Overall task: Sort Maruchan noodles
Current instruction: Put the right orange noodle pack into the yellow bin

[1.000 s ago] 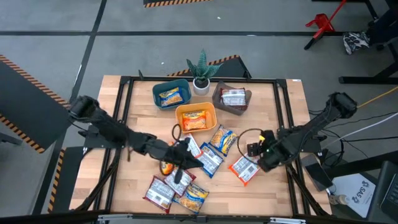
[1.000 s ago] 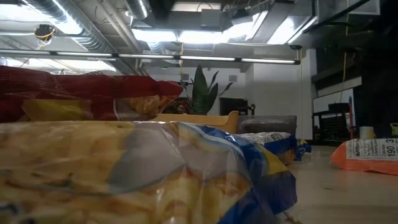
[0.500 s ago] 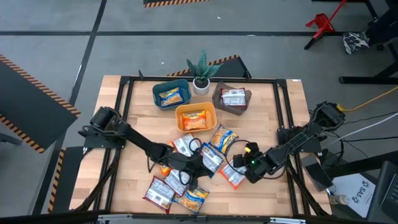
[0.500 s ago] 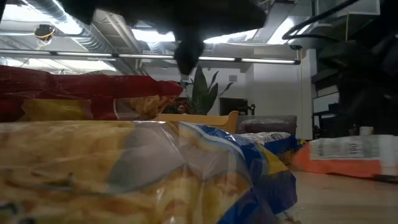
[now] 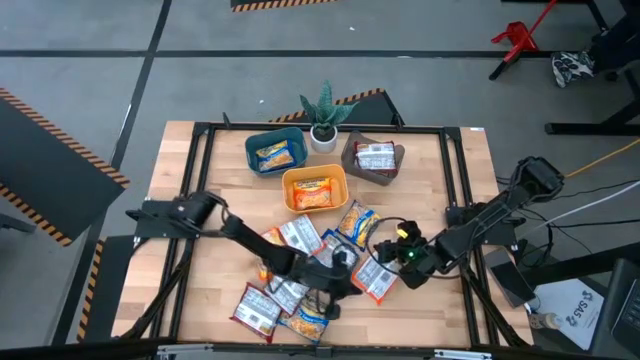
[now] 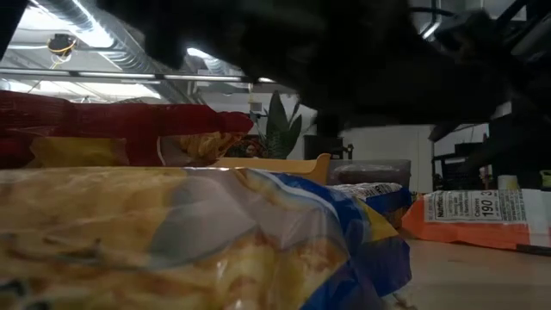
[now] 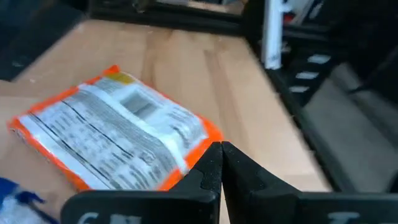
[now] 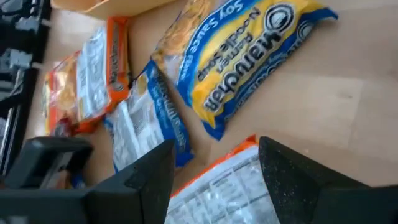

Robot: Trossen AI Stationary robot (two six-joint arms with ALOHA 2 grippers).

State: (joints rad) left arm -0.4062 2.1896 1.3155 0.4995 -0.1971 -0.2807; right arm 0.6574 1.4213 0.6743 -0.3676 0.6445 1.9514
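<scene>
Both grippers meet over an orange noodle packet amid the scattered pile.

The right gripper (image 8: pixel 214 168) has its fingers partly open over the orange packet (image 5: pixel 377 281), which lies flat on the wooden surface (image 5: pixel 450 180); whether they touch it I cannot tell. The left gripper (image 7: pixel 221 163), pinched fully closed and holding nothing, sits just at that packet's edge. More packets lie close around: a yellow-and-blue one (image 8: pixel 249 56) just beyond the right gripper, others toward the front edge. One packet each rests in the teal bin (image 5: pixel 252 145), orange bin (image 5: pixel 292 180) and grey bin (image 5: pixel 350 160), beside a potted plant (image 5: pixel 323 110).
</scene>
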